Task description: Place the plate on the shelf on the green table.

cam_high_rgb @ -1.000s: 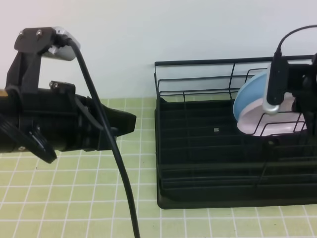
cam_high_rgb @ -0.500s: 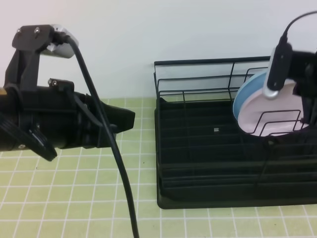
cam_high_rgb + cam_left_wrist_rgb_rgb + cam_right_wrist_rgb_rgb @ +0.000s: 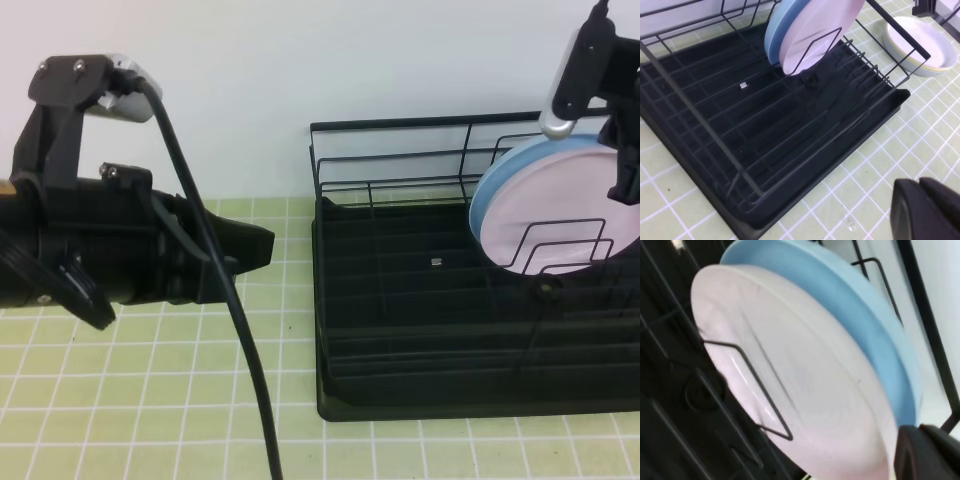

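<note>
The right gripper is closed and holds nothing; it hangs just above the upper rim of the plate, apart from it; the plate stands on edge, tilted, in the wire dividers at the far right part of the shelf, leaning against a light blue plate behind it; the shelf sits on the right side of the green bench, near its far edge. The left gripper is closed too, with nothing in it, over the tiles left of the shelf; a white dish lies on the bench just beside the shelf's right end.
</note>
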